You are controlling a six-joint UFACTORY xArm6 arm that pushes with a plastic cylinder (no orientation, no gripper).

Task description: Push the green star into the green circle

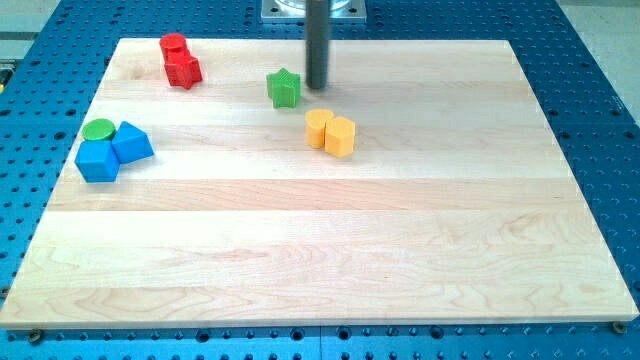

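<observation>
I have no pincer, only my tip (317,86), just right of the green star (284,88) at upper centre. The green circle (98,128) sits far left. Next: push the star leftward and slightly down.

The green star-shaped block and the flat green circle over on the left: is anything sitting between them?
Yes. In the camera view, the blue triangle block lies partly between the green star block and the green circle block.
</observation>
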